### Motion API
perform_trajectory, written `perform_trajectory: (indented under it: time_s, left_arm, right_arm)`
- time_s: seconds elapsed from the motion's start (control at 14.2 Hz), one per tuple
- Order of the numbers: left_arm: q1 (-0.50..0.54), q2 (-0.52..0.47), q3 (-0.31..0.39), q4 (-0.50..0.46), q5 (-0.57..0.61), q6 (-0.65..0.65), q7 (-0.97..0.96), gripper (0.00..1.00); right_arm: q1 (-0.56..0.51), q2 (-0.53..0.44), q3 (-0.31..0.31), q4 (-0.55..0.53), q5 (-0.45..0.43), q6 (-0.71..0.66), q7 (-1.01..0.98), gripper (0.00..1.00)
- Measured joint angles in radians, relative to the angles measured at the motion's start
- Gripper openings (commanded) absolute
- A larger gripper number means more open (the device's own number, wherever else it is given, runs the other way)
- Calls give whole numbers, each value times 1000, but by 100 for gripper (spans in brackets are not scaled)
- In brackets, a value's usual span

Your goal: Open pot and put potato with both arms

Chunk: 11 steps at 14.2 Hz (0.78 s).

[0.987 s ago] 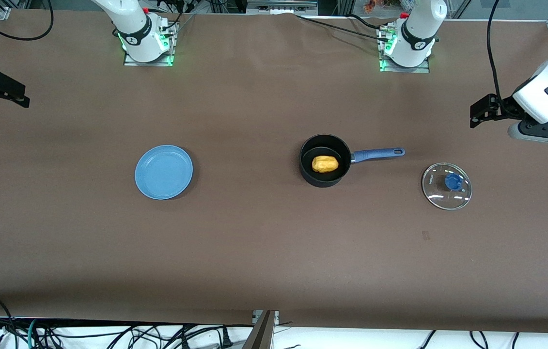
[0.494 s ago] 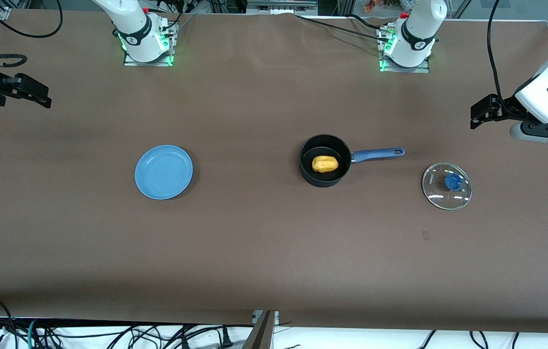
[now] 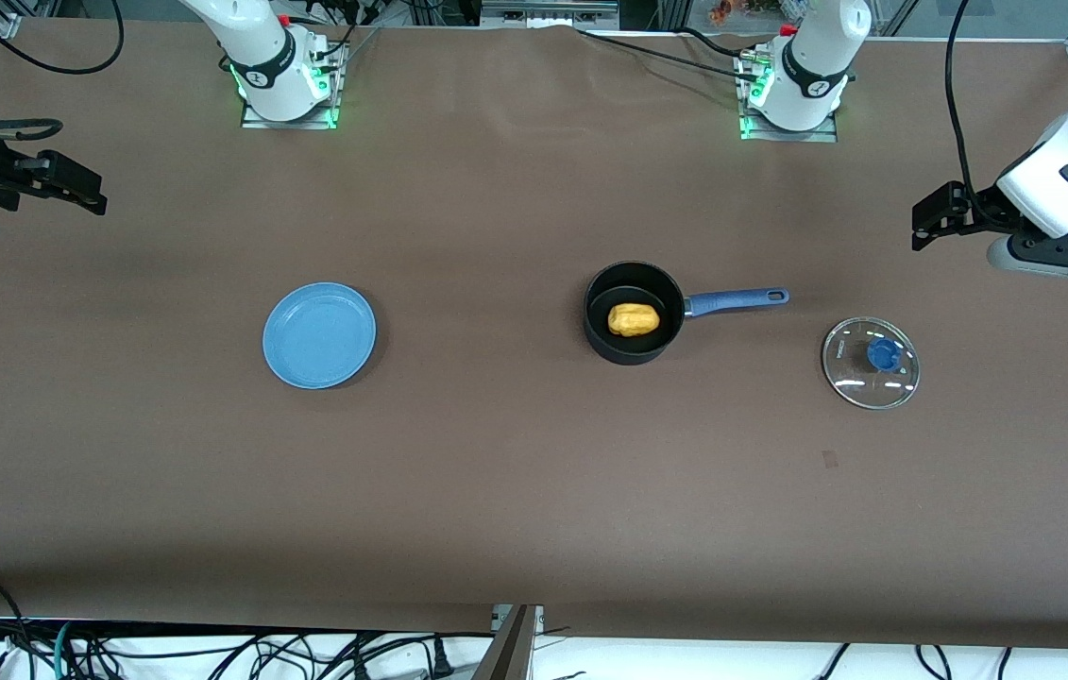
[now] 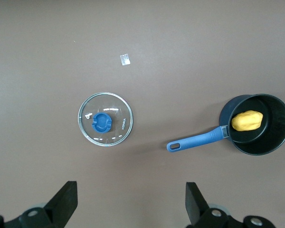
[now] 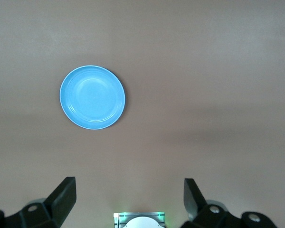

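The black pot [image 3: 634, 312] with its blue handle stands open mid-table, and the yellow potato [image 3: 633, 319] lies inside it. Both also show in the left wrist view, the pot [image 4: 256, 124] and the potato [image 4: 247, 120]. The glass lid [image 3: 871, 362] with the blue knob lies flat on the table toward the left arm's end; it also shows in the left wrist view [image 4: 105, 125]. My left gripper [image 3: 923, 217] is open and empty, high over the table's left-arm end. My right gripper [image 3: 85, 191] is open and empty, high over the right-arm end.
A flat light-blue plate [image 3: 319, 335] lies toward the right arm's end, also seen in the right wrist view [image 5: 92, 97]. The arm bases [image 3: 288, 85] stand along the table's edge farthest from the front camera. A small tape mark [image 3: 829, 459] lies nearer the camera than the lid.
My right gripper has come farther in over the table from its end. My left gripper has shifted slightly. Pot, potato, lid and plate have not moved.
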Motion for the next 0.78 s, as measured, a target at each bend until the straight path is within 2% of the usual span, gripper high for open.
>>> perform_trajectory:
  time_s: [0.78]
  left_arm:
    - [0, 0, 0, 1, 0, 0, -1, 100]
  right_arm:
    - [0, 2, 0, 0, 5, 5, 8, 100]
